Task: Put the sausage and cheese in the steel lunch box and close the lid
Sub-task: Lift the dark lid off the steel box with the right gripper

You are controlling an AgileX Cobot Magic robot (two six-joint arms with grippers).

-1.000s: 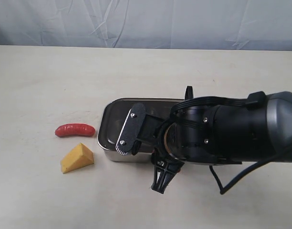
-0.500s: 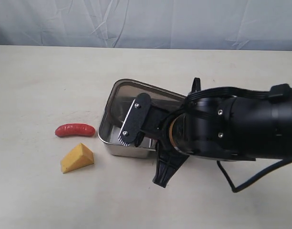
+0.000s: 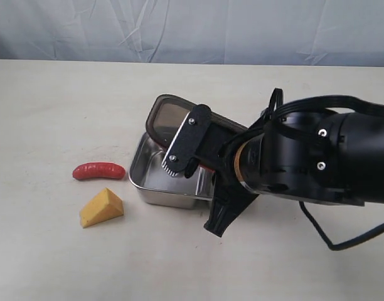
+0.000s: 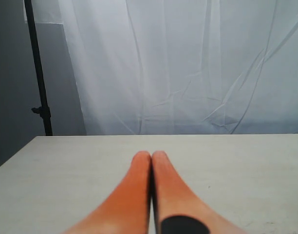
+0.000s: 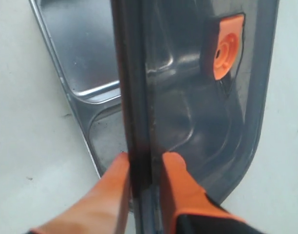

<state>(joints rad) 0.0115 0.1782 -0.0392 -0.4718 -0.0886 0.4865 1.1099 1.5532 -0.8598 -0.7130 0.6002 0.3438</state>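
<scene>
The red sausage (image 3: 99,170) and the yellow cheese (image 3: 101,207) lie on the table to the left of the steel lunch box (image 3: 155,182). My right gripper (image 5: 145,158) is shut on the near edge of the dark translucent lid (image 3: 170,116), which tilts up over the box. The lid's (image 5: 188,107) orange valve (image 5: 226,46) faces the right wrist camera, and the box's bare steel compartments (image 5: 76,48) show beneath it. My left gripper (image 4: 151,155) is shut on nothing above the bare table, outside the exterior view.
The bulky right arm (image 3: 305,157) covers the right half of the lunch box and the table behind it. A white curtain (image 3: 192,28) hangs along the table's far edge. A black stand (image 4: 39,73) rises beyond the table.
The right jaws have closed on the lid's edge. The lid, flat on the box two seconds ago, now tilts up with its far end raised, uncovering the left compartment. The arm has risen a little.
</scene>
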